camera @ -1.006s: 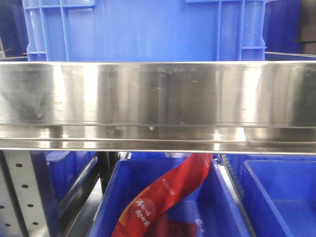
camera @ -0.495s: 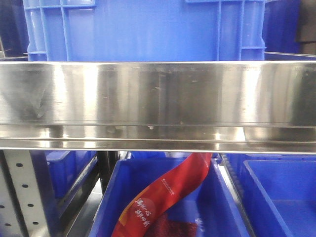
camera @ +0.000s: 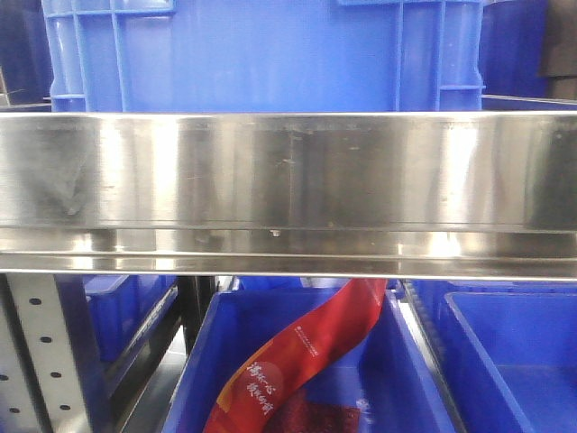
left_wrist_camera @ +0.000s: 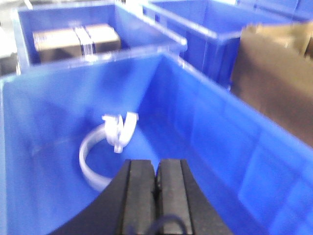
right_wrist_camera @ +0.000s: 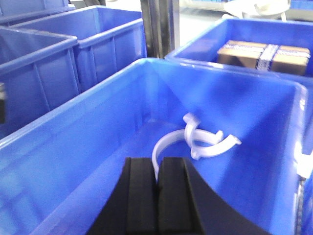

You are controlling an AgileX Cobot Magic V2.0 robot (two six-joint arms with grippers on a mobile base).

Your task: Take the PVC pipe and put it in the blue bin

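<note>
White PVC clip pieces (right_wrist_camera: 210,142) lie on the floor of a blue bin (right_wrist_camera: 88,122); one long arc (right_wrist_camera: 164,144) curves toward me. My right gripper (right_wrist_camera: 157,164) is shut above the bin, and the arc's end shows just past its tips. In the left wrist view the same white pieces (left_wrist_camera: 117,129) lie in the bin (left_wrist_camera: 205,127), blurred, ahead and left of my left gripper (left_wrist_camera: 156,166), which is shut and empty. Neither gripper shows in the front view.
A bin behind holds a strapped cardboard box (right_wrist_camera: 264,56) (left_wrist_camera: 73,39). More blue bins (right_wrist_camera: 58,54) stand alongside, and a brown carton (left_wrist_camera: 274,78) is at the right. The front view shows a steel shelf rail (camera: 288,180), a blue bin above (camera: 261,54) and a red packet (camera: 306,352) below.
</note>
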